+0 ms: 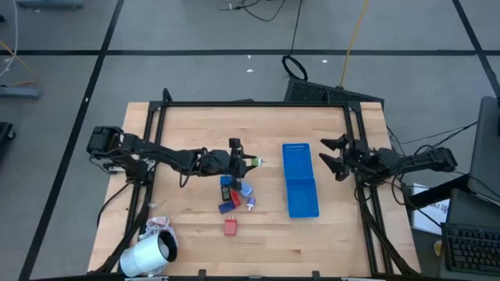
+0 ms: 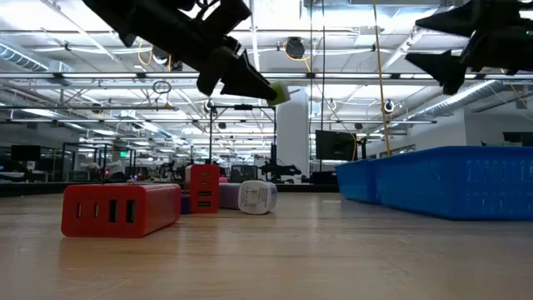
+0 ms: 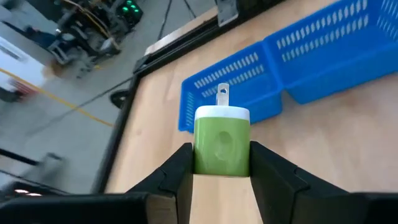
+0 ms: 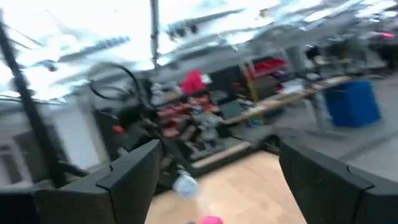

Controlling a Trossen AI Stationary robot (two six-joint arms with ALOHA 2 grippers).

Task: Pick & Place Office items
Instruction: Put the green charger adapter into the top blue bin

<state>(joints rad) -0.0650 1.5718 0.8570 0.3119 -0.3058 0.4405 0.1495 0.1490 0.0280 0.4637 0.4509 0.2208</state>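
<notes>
A small green plug block with a white end and a metal prong (image 3: 222, 140) hangs in the air, and my left gripper (image 1: 251, 162) is shut on it over the table's middle, left of the long blue tray (image 1: 299, 179). Below and nearer lie several loose office items: a dark block (image 1: 226, 181), a red one (image 1: 235, 197), a light blue one (image 1: 247, 190), a blue one (image 1: 225, 208) and a red block (image 1: 230, 226). My right gripper (image 1: 336, 156) hovers open at the table's right edge, beyond the tray. My left gripper pinches the green block's two opposite side faces (image 3: 202, 155) between its two fingers (image 3: 180, 174). The fingers come from the table's left, slanting a little downward. The block's white end with the prong (image 3: 222, 96) points toward the blue tray, and the block is lifted clear of the table.
A big white roll (image 1: 148, 254) lies at the near left corner. In the low view a red block (image 2: 121, 208), an upright red piece (image 2: 202, 187) and a pale piece (image 2: 250, 197) stand on the wood. Bare wood lies between these items and the tray (image 2: 441, 179).
</notes>
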